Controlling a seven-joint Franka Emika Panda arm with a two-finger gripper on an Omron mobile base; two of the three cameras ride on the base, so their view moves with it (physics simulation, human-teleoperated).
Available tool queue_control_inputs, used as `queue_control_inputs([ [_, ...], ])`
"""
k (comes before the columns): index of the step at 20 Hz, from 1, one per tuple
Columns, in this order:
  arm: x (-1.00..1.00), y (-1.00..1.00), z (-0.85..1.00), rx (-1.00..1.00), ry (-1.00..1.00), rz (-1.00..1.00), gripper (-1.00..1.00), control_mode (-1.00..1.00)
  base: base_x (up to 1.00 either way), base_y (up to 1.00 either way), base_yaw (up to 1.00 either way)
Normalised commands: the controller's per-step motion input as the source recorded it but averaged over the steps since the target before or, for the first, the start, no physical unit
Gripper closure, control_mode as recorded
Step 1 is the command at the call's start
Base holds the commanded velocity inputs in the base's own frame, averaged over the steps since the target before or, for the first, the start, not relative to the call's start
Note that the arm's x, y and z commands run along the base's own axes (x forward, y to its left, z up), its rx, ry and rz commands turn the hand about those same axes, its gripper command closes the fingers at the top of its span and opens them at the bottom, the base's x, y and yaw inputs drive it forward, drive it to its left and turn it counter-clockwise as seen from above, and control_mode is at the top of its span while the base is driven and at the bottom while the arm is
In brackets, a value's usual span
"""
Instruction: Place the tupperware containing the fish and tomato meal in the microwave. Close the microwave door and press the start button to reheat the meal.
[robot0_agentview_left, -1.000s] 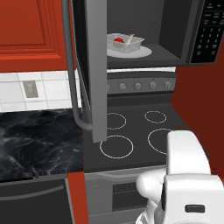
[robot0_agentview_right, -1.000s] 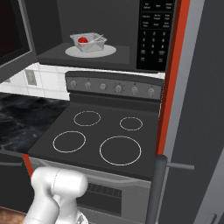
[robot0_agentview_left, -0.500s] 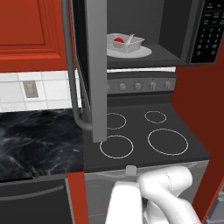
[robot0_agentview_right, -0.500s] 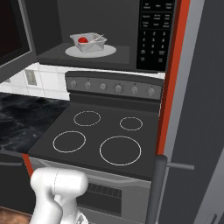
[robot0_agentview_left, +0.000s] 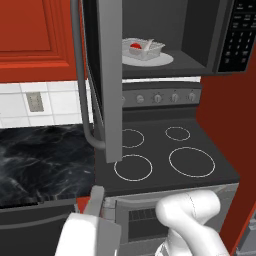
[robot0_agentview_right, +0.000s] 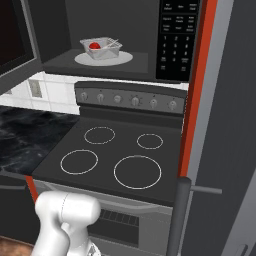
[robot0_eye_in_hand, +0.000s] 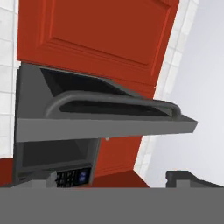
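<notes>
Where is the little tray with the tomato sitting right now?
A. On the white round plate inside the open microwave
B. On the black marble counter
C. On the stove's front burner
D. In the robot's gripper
A. The tupperware with the red tomato rests on the white turntable plate inside the microwave, whose microwave door stands open.
</notes>
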Motion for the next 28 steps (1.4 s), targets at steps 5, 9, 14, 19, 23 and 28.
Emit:
queue_control_inputs([
  [5,0.35,0.41,0.00,0.00,0.00,0.00,-1.00,-1.00,0.00,0.00,0.00],
  [9,0.44,0.40,0.00,0.00,0.00,0.00,-1.00,-1.00,0.00,0.00,0.00],
  [14,0.51,0.40,0.00,0.00,0.00,0.00,-1.00,-1.00,0.00,0.00,0.00],
  [19,0.49,0.17,0.00,0.01,0.00,0.00,-1.00,-1.00,0.00,0.00,0.00],
  [23,0.54,0.00,0.00,0.06,0.00,0.00,-1.00,-1.00,0.00,0.00,0.00],
  [28,0.63,-0.02,0.00,0.08,0.00,0.00,-1.00,-1.00,0.00,0.00,0.00],
])
